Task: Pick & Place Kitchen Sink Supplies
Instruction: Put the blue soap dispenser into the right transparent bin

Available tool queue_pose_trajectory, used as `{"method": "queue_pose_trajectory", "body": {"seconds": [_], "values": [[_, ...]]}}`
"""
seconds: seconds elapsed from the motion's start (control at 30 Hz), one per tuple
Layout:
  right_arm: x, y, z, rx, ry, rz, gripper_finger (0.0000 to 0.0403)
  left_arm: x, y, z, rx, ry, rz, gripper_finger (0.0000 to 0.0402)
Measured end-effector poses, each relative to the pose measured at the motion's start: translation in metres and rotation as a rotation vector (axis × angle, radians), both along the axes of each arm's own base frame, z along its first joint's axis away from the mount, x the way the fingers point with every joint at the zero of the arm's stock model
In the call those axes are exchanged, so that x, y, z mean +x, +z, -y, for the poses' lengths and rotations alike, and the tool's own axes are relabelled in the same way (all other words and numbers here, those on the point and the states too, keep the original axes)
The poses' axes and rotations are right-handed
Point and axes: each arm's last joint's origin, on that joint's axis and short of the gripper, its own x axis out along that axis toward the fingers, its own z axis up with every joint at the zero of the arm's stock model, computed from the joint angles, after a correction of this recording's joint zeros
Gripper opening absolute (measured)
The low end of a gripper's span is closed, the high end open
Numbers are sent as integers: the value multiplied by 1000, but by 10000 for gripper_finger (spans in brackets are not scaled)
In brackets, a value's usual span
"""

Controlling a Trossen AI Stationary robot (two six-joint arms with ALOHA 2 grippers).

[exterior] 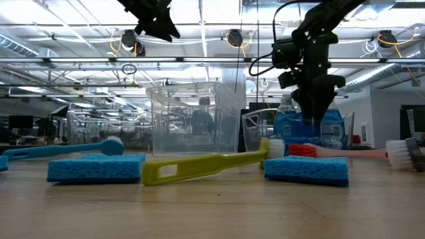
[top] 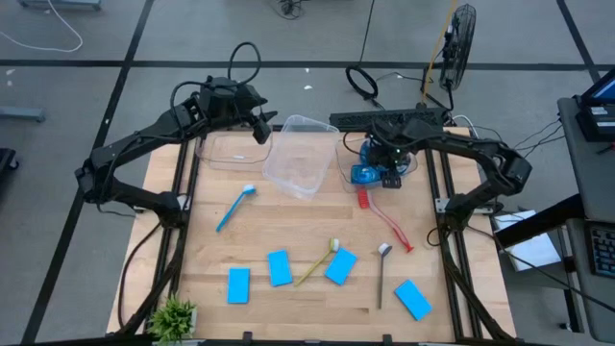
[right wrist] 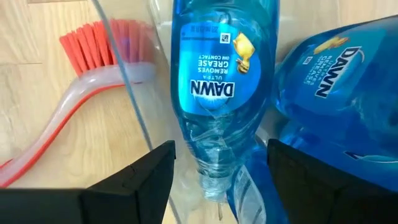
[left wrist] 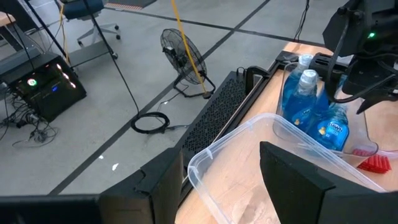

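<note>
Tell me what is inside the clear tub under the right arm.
Bottles of blue liquid stand inside the right tub; the right tool hangs open above them. Their exact count is hidden.

Clear tubs (top: 293, 159) at table's (top: 288, 298) far edge; potted plant (top: 173, 315) near corner; fan (top: 459, 43) on floor.

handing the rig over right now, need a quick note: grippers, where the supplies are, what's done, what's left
Right gripper: open, straddling a bottle of blue liquid in the small clear tub at the table's far right; nothing gripped yet.
Left gripper: open, empty, above the far-left tub.
Bottles: grouped in that small tub; their exact number is hard to tell.
Brushes on the table: blue, yellow, grey, red with its head beside the bottle tub.
Sponges: four along the near side.
Done: no brush or sponge is in a tub.
Left: brushes, sponges.
</note>
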Motion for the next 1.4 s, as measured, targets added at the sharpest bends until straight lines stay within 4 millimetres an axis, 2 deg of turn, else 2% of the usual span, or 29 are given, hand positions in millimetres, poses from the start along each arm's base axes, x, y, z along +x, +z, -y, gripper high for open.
{"method": "queue_pose_trajectory", "body": {"seconds": [0.2,0.3,0.43,0.73,0.97,1.17,1.4], "values": [[9,-3,10,52,29,-8,242,0,0,0,-2,1,2,214],[12,-13,15,80,22,-63,242,0,0,0,-6,2,2,214],[12,-15,15,125,25,-130,242,0,0,0,-10,4,3,214],[13,-13,15,68,37,-135,242,-1,0,-1,1,2,-5,214],[16,-12,6,3,103,-205,242,-2,-1,-3,11,4,-17,214],[18,-11,-5,9,143,-253,242,-2,-1,-3,17,0,-26,214],[18,-11,-8,35,157,-265,242,-2,-1,-3,21,-2,-29,214]]}}
